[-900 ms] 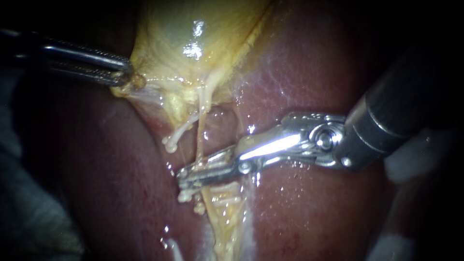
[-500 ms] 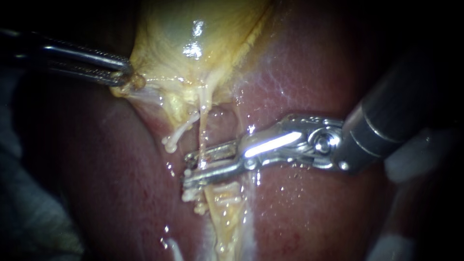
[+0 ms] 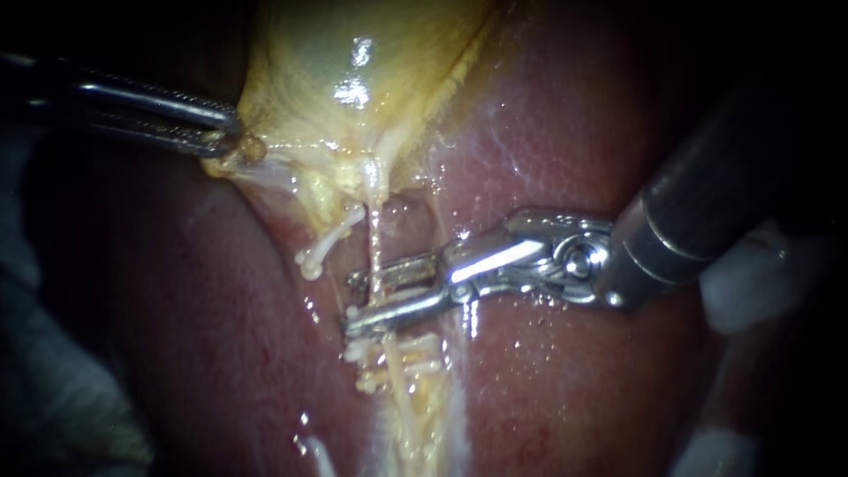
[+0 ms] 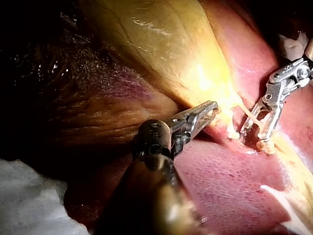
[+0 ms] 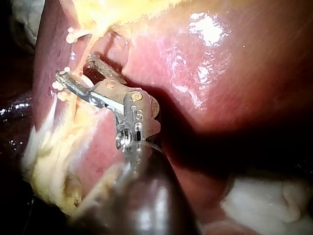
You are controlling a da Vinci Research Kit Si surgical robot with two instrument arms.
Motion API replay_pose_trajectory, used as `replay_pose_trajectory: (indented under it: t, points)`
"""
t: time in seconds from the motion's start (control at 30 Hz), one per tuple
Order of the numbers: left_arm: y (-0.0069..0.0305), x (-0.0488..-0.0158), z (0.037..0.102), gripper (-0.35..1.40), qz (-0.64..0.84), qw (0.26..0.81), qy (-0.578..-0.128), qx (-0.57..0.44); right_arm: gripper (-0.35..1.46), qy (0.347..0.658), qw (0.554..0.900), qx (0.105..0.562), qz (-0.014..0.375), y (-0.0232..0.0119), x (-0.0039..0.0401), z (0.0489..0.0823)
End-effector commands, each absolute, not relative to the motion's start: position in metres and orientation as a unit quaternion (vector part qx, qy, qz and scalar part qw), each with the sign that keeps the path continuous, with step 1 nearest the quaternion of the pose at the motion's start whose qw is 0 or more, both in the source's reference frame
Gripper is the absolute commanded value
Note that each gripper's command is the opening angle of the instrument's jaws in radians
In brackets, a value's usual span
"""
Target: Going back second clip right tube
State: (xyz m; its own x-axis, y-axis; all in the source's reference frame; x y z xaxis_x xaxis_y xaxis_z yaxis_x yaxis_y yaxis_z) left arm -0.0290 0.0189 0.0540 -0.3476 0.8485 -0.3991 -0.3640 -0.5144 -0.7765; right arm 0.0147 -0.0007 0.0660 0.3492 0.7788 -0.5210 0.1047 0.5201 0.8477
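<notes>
Now two instruments work: the left instrument (image 3: pixel 225 141) has its jaws clamped on the gallbladder (image 3: pixel 353 62) edge, while the right instrument (image 3: pixel 352 305) has its jaws gaping astride one tube (image 3: pixel 374 238).

Bright central light, dark edges, glare on wet gallbladder (image 3: pixel 353 79) and right instrument (image 3: pixel 353 305).

Wet tissue, shiny metal
The red-brown liver (image 3: pixel 574 371) and yellow gallbladder (image 3: pixel 353 71) look smooth, wet and glossy. The silver metal right instrument (image 3: pixel 352 305) shines brightly; the dark metal left instrument (image 3: pixel 231 132) is duller. The white cloth (image 4: pixel 29 196) looks soft and fuzzy.
</notes>
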Motion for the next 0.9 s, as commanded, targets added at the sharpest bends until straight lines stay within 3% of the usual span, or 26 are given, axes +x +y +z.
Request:
replay_pose_trajectory:
  t: [0.03,0.33,0.9]
  points:
    - [0.0189,-0.0289,0.0540,-0.35,0.766,0.395,-0.294,-0.412,0.47,0.522,0.699,0.430,0.232,-0.0009,0.0147,0.0653]
    - [0.0189,-0.0289,0.0540,-0.35,0.766,0.395,-0.294,-0.412,0.47,0.547,0.684,0.446,0.184,-0.0021,0.0151,0.0613]
    - [0.0189,-0.0289,0.0540,-0.35,0.766,0.395,-0.294,-0.412,0.45,0.546,0.691,0.443,0.170,-0.0014,0.0140,0.0631]
